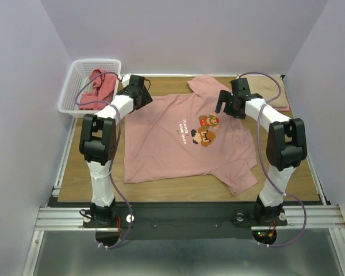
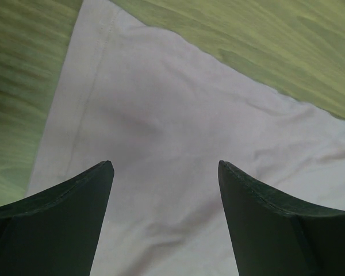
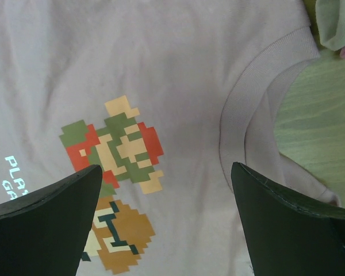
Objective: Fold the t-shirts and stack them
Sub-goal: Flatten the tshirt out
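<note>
A dusty pink t-shirt (image 1: 167,144) with pixel-game characters (image 1: 206,130) and white text lies spread flat on the wooden table (image 1: 287,178), collar towards the right. My left gripper (image 1: 140,93) is open and empty over the shirt's far left hem corner (image 2: 98,69); it also shows in the left wrist view (image 2: 165,167). My right gripper (image 1: 227,107) is open and empty above the chest, between the characters (image 3: 118,144) and the collar (image 3: 241,115); it also shows in the right wrist view (image 3: 167,169). A tan t-shirt (image 1: 274,89) lies folded at the far right. A coral-red t-shirt (image 1: 99,87) is bunched in the basket.
A white lattice basket (image 1: 75,86) stands off the table's far left corner, next to my left arm. Purple walls close in the back and both sides. The metal rail with the arm bases (image 1: 184,217) runs along the near edge.
</note>
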### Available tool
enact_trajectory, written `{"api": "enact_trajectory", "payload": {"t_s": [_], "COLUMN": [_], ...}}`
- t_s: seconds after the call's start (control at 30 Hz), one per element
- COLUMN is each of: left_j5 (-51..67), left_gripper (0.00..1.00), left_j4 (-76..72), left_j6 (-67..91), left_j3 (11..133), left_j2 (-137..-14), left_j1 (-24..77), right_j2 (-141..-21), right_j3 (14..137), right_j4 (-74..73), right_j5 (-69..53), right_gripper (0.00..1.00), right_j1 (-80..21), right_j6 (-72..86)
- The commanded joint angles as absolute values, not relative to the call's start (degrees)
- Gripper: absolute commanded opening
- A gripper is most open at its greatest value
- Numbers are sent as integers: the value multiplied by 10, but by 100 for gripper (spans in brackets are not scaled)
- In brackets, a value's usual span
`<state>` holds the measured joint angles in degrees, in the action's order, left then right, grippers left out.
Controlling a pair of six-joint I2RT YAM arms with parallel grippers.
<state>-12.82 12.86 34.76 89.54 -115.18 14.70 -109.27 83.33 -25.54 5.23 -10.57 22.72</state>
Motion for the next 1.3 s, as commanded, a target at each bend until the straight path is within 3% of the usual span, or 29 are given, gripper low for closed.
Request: {"api": "enact_trajectory", "payload": {"t_s": [0.0, 0.53, 0.73, 1.07, 1.27], "left_j5": [-180, -243, -231, -134, -134], "left_gripper": [85, 83, 83, 83, 83], "left_j4": [163, 240, 257, 222, 214], "left_j6": [308, 280, 248, 217, 217], "left_j3": [954, 1085, 1142, 1152, 1146], "left_j2": [-1188, -1331, -1356, -1312, -1275], "left_j1": [141, 89, 63, 77, 91], "right_j2": [-1081, -1060, -1070, -1153, -1230], "right_j3": [858, 844, 848, 946, 1006], "right_j4": [-234, -218, -212, -200, -200], "right_j5": [73, 156, 133, 91, 154], "right_gripper": [100, 100, 100, 100, 100], "right_j1": [-105, -105, -105, -105, -105], "right_j6": [195, 185, 180, 164, 156]}}
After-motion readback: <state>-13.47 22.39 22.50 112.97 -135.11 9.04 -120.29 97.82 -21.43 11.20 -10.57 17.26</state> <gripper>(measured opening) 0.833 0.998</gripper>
